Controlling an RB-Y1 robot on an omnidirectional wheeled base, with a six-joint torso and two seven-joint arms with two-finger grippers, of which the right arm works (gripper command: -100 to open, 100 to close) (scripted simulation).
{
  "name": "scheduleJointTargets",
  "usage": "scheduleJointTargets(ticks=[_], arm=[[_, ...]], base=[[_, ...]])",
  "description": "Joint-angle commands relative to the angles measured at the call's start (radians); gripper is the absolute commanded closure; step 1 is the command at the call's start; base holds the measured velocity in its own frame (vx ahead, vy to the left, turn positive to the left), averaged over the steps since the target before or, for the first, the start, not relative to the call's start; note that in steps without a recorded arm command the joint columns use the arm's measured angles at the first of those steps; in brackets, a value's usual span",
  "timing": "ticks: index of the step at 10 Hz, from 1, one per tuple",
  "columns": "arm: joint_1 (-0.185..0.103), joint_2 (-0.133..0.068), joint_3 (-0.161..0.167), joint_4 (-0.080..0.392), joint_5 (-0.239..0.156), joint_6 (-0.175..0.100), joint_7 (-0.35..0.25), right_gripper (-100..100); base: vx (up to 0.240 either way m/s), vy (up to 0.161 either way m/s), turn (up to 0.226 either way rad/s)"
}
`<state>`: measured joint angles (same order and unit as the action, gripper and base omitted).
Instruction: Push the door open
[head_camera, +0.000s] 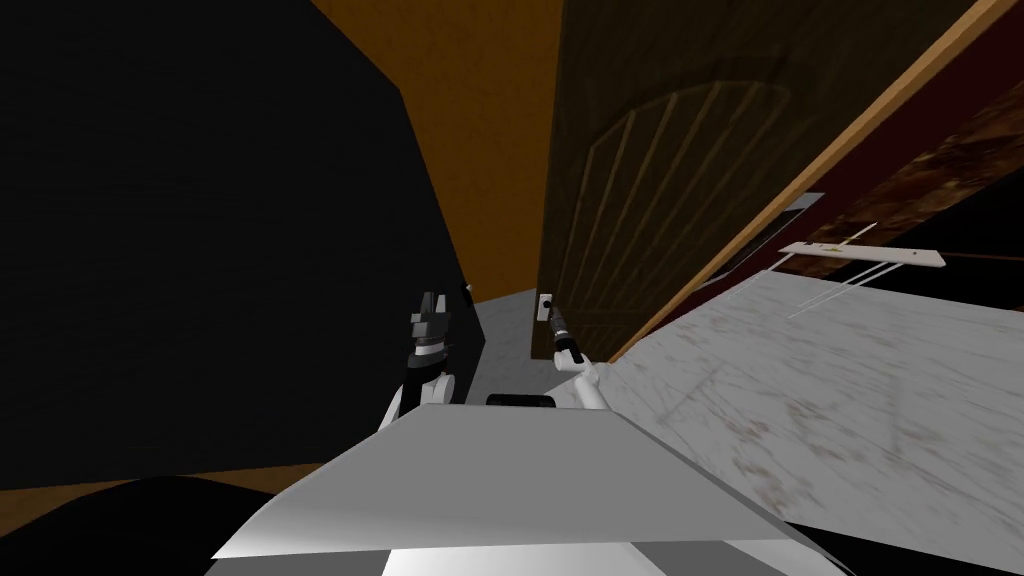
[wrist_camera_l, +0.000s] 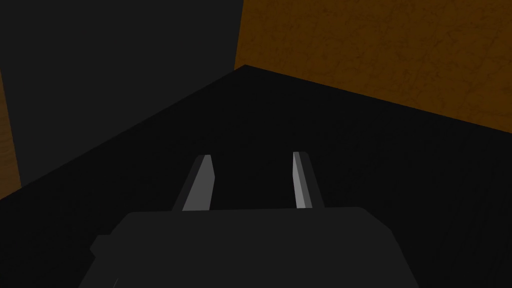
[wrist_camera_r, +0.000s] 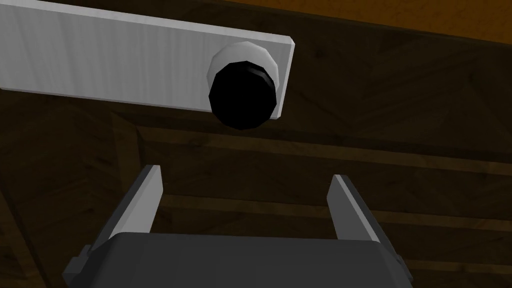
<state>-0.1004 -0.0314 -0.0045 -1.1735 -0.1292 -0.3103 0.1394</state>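
Observation:
A dark brown panelled door (head_camera: 650, 200) stands ahead of me, slightly right. Near its edge is a white plate (wrist_camera_r: 125, 60) carrying a black round knob (wrist_camera_r: 243, 95); the head view shows that knob (head_camera: 546, 301) small, by the door's edge. My right gripper (head_camera: 556, 318) is stretched out to the door face just beside the knob. Seen from the right wrist, the right gripper (wrist_camera_r: 247, 182) is open and holds nothing, with the knob a little beyond its fingertips. My left gripper (head_camera: 432, 305) is raised beside a black surface; in its wrist view the left gripper (wrist_camera_l: 254, 160) is open and empty.
A large black surface (head_camera: 200, 230) rises close on my left. An orange-brown wall (head_camera: 480, 130) shows between it and the door. A light wooden door frame (head_camera: 800, 170) slants to the right, with pale marbled floor (head_camera: 830, 400) below it.

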Motion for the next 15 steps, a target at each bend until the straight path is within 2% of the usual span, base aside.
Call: scheduleJointTargets(ticks=[1, 4, 5, 6, 11, 12, 15], arm=[[-0.004, -0.001, -0.004, 0.007, 0.0, -0.006, -0.001, -100], [-0.01, 0.02, -0.011, 0.017, 0.0, -0.014, -0.001, -100], [-0.009, 0.015, -0.01, 0.014, 0.0, -0.012, 0.0, -100], [-0.009, 0.015, -0.01, 0.014, 0.0, -0.012, 0.0, 100], [-0.009, 0.015, -0.01, 0.014, 0.0, -0.012, 0.0, 100], [-0.013, 0.005, -0.019, 0.024, -0.012, -0.013, 0.015, 100], [-0.025, -0.008, -0.036, 0.037, -0.034, -0.019, 0.042, 100]], base=[[0.208, 0.001, 0.02], [0.205, 0.002, 0.022], [0.089, 0.003, 0.005], [-0.012, -0.001, -0.004], [-0.018, -0.001, 0.0], [0.106, -0.001, -0.056], [0.195, -0.02, -0.083]])
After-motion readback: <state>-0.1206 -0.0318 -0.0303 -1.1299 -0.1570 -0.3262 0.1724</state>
